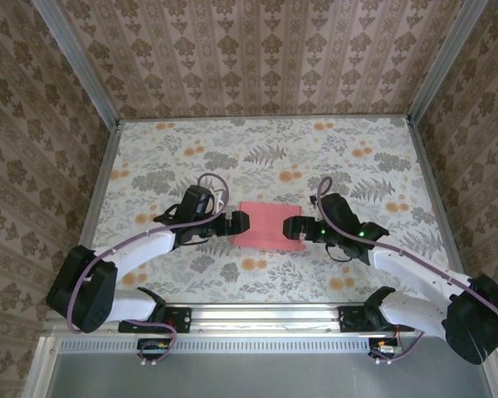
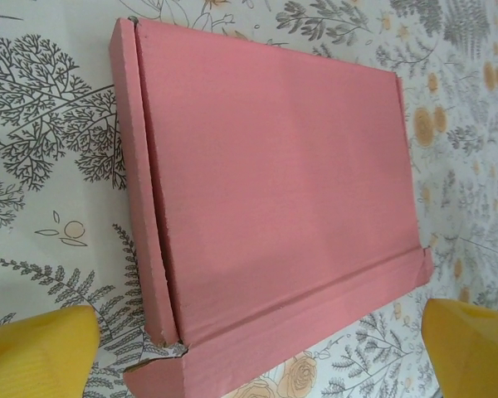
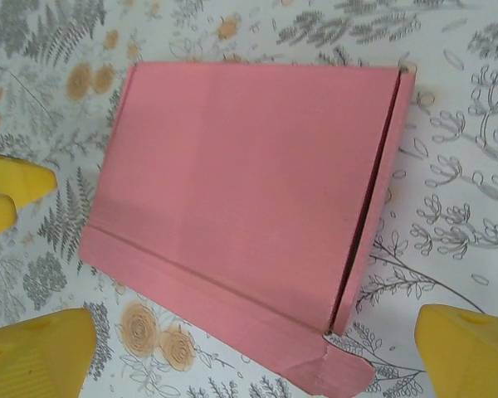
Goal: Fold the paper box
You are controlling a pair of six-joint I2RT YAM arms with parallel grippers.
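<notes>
Table (image 1: 266, 141), floral-patterned; paper box (image 1: 268, 225) pink, lid down but front flap still out, lying flat at centre. Left gripper (image 1: 239, 223) just beside its left edge, right gripper (image 1: 292, 227) at its right edge; both jaws spread wide, holding nothing

The floral-patterned table (image 1: 257, 149) carries the pink paper box (image 1: 270, 224), lying flat near its middle, its front flap still out

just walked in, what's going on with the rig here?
Two arms are working on a pink paper box that lies flat on the floral table. The box isn't fully shut yet, with its lid down but the front flap and its end tabs still sticking out. The left pincer and right pincer sit at its opposite ends, both open, neither clamped on it.
</notes>
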